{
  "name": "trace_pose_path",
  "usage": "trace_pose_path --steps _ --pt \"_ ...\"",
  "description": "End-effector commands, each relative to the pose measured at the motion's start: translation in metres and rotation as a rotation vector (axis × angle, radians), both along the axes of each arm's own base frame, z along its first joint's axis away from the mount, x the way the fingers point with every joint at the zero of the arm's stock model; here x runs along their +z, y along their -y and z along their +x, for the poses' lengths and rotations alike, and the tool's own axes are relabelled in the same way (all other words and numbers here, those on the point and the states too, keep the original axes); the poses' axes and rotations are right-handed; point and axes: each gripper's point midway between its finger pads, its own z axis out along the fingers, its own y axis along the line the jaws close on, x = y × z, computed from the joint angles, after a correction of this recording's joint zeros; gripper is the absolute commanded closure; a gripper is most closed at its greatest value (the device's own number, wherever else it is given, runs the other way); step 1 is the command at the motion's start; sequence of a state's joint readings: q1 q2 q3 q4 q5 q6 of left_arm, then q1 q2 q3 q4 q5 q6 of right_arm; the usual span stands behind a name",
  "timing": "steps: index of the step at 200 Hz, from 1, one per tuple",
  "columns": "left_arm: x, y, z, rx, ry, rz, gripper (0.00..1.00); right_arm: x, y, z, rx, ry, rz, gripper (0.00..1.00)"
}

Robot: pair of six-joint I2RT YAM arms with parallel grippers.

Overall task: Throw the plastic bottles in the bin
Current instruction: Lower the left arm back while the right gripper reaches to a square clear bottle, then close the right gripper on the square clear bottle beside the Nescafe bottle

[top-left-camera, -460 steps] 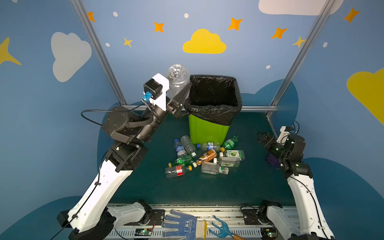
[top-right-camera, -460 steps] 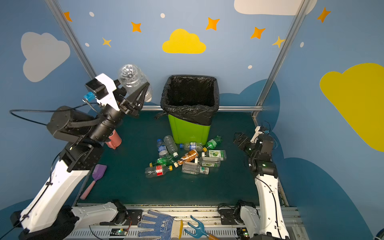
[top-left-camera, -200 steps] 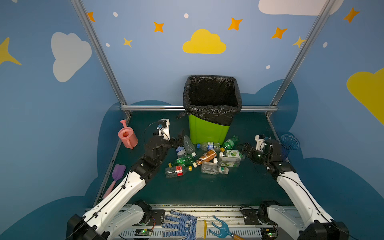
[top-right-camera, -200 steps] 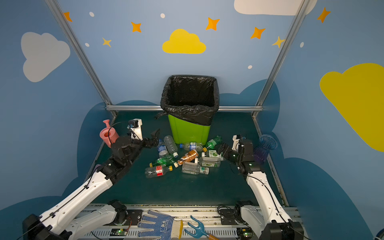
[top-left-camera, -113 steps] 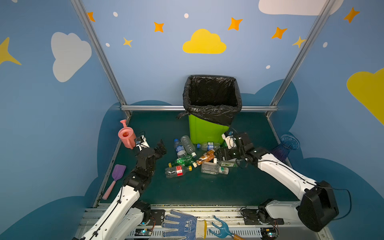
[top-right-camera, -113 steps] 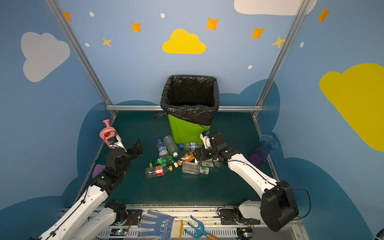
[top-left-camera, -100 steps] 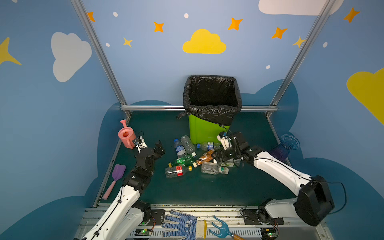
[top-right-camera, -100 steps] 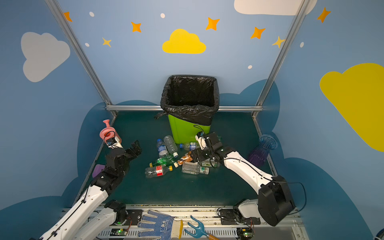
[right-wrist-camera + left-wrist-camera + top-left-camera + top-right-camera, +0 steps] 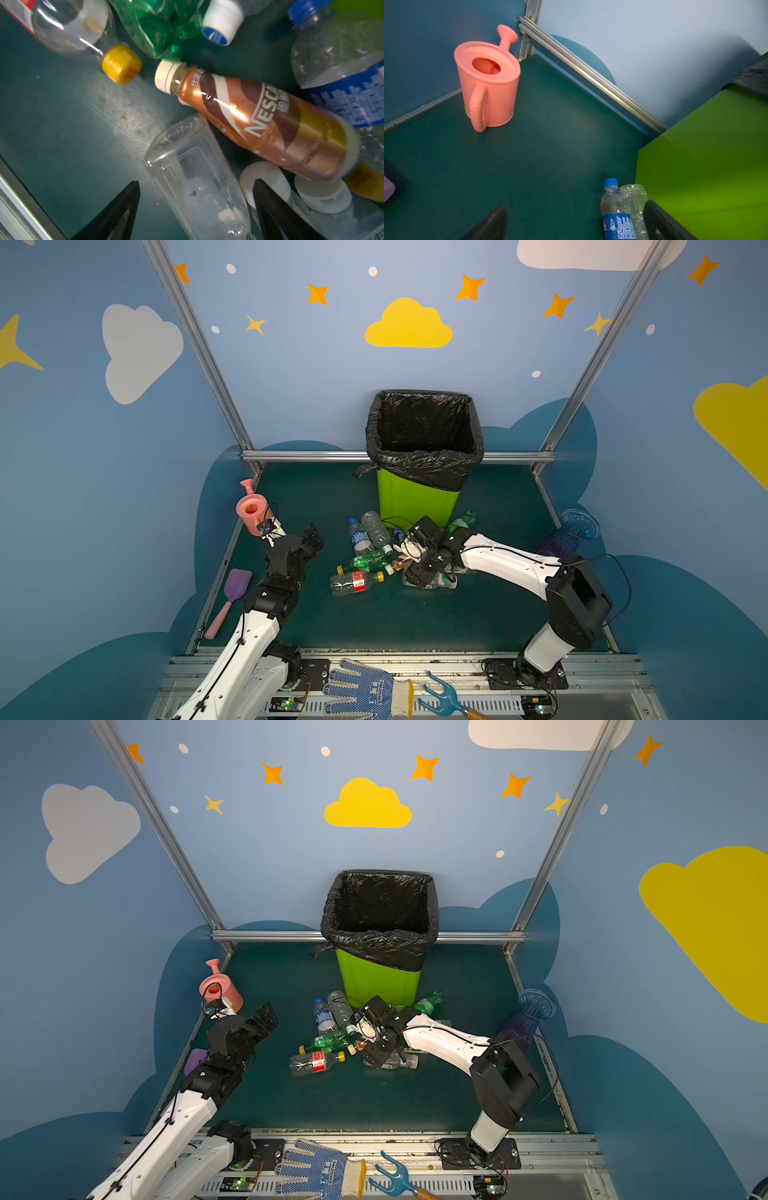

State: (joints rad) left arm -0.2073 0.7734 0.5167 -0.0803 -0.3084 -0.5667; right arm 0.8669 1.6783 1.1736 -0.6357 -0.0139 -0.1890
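Plastic bottles point(image 9: 370, 560) crowd the right wrist view. There the right gripper point(image 9: 195, 182) stands unclenched, its two black fingers either side of a clear square-sided bottle point(image 9: 187, 162) lying on the green mat point(image 9: 62, 135). A gap shows at one finger, so nothing is grasped. A brown coffee bottle point(image 9: 270, 124) lies just beyond, touching or nearly so.

The bottles look empty: light, thin-walled and slick, likely to dent or skid out under a squeeze. The flat sides at mid-body seem the surest hold.

Both top views hide that straddle under the wrist, but they show that the heap lies just in front of the bin point(image 9: 415, 502), lime green with a black liner. Left of the heap, the left gripper point(image 9: 312, 536) hangs spread wide and empty, near a pink watering can point(image 9: 488, 83). Its wrist view shows a blue-labelled bottle point(image 9: 616, 212) touching a crinkled clear bottle point(image 9: 633, 197) beside the bin's wall.
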Motion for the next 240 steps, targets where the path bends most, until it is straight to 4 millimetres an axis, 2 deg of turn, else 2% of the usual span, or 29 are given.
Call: trace_pose_path --steps 1,44,87,177,191,206,219,240 --pt "-0.010 -0.001 -0.002 -0.001 -0.027 -0.012 0.00 -0.008 0.007 -0.005 0.066 -0.004 -0.103 0.17" --pt "-0.010 -0.002 -0.003 -0.003 -0.031 -0.012 0.00 -0.023 -0.003 -0.016 0.144 -0.042 -0.170 0.26" --pt "-0.013 -0.004 -0.005 0.002 -0.039 -0.010 0.00 -0.038 -0.003 -0.023 0.178 -0.070 -0.244 0.37" --pt "-0.017 -0.006 -0.009 0.006 -0.048 -0.006 0.00 -0.043 -0.005 -0.029 0.198 -0.085 -0.274 0.35" --pt "-0.017 -0.006 -0.010 0.005 -0.049 -0.003 0.00 -0.045 -0.006 -0.030 0.200 -0.090 -0.275 0.39" --pt "-0.018 -0.008 -0.012 0.008 -0.052 0.003 0.00 -0.045 -0.006 -0.031 0.203 -0.094 -0.281 0.46" --pt "-0.018 -0.009 -0.013 0.012 -0.050 0.006 0.00 -0.042 -0.007 -0.030 0.203 -0.089 -0.280 0.51" --pt "-0.019 -0.009 -0.013 0.013 -0.048 0.003 0.00 -0.029 -0.012 -0.027 0.201 -0.066 -0.248 0.54"
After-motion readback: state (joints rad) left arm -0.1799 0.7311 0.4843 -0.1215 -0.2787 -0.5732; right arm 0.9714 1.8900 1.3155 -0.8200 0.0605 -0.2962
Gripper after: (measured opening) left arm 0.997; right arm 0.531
